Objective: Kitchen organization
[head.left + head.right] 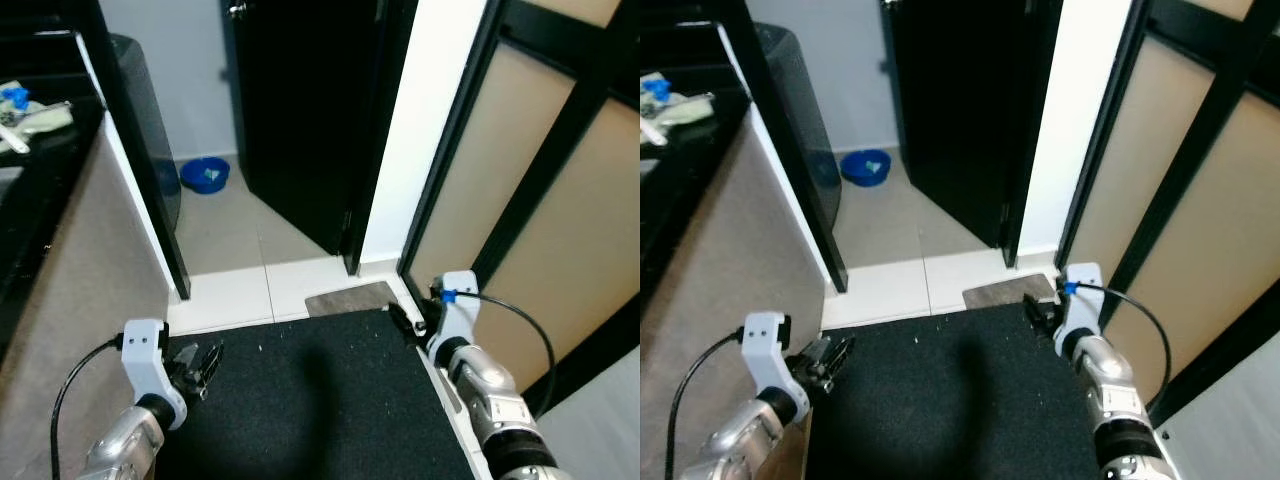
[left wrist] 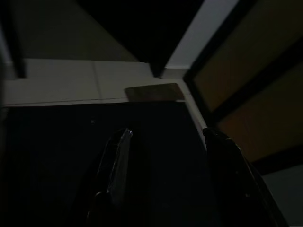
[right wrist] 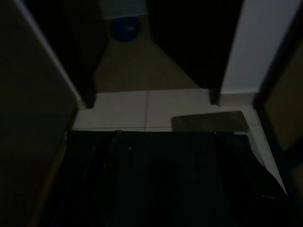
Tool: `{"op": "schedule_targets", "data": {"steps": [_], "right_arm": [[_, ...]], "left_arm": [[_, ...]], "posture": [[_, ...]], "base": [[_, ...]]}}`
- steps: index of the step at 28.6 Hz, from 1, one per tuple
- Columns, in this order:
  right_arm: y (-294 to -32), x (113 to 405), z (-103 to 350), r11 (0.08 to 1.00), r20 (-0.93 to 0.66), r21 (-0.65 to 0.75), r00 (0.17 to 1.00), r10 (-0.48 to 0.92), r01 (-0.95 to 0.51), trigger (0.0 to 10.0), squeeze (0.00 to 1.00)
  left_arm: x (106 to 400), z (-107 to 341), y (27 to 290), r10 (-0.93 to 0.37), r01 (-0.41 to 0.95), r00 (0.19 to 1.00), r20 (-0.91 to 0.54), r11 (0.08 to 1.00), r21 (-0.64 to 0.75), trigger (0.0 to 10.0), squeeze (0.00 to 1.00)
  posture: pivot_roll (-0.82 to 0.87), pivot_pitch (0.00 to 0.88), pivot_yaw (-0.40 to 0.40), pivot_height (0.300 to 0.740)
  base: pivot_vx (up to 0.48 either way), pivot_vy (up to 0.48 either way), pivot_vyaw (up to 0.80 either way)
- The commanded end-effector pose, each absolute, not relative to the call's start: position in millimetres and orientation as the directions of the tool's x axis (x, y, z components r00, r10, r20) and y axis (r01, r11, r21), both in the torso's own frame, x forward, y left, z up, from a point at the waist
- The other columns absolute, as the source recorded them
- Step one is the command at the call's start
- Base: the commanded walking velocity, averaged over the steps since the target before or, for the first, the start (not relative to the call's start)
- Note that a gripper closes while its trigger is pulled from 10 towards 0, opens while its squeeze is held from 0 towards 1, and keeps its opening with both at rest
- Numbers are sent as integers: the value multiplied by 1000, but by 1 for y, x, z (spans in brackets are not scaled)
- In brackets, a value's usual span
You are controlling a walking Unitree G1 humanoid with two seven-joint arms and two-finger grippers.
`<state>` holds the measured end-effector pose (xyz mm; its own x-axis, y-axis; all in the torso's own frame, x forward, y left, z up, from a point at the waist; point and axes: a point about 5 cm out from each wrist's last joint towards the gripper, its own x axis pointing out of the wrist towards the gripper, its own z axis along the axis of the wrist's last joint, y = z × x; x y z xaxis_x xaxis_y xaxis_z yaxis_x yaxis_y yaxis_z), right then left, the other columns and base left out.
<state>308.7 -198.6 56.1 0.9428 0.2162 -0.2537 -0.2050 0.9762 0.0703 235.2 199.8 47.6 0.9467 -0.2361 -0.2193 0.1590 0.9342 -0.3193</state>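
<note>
Moving, both pincers (image 1: 200, 365) (image 1: 405, 320) over black mat (image 1: 320, 400), fingers parted.

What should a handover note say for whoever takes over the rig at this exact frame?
Left gripper: fingers open, empty, high over the black mat.
Right gripper: held high, in view near the mat's far right corner, nothing seen in it; open or shut unclear.
Job's things: clutter on the dark counter at the left; blue bowl on the floor beyond the doorway.
Done: nothing evident.
Left: all the organizing.
</note>
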Motion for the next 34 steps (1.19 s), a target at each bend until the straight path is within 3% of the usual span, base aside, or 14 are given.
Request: {"op": "schedule_targets", "data": {"steps": [1,6,14,26,34], "right_arm": [[-201,309,55,979,-284,58,936,206,-198,10000,0],[-199,308,53,979,-320,5,927,193,-202,10000,0],[-193,303,52,960,-303,-140,934,190,-241,10000,0],[-178,302,61,946,-281,39,905,320,-322,10000,0],[-174,301,67,929,-256,20,896,362,-370,10000,0]], "left_arm": [[234,50,194,-263,180,935,-237,930,-319,10000,0],[234,53,189,-284,199,927,-244,926,-319,10000,0],[240,62,188,-246,164,946,-210,924,-344,10000,0],[238,64,177,-304,230,913,-271,935,-271,10000,0],[234,60,164,-334,252,893,-303,927,-279,10000,0]], "posture": [[-21,0,-16,740],[-20,0,-16,740],[-24,0,-11,740],[-24,0,-9,740],[-25,0,-13,740]], "base": [[-368,0,0],[-359,0,0],[0,0,0],[0,0,0],[0,-444,0]]}}
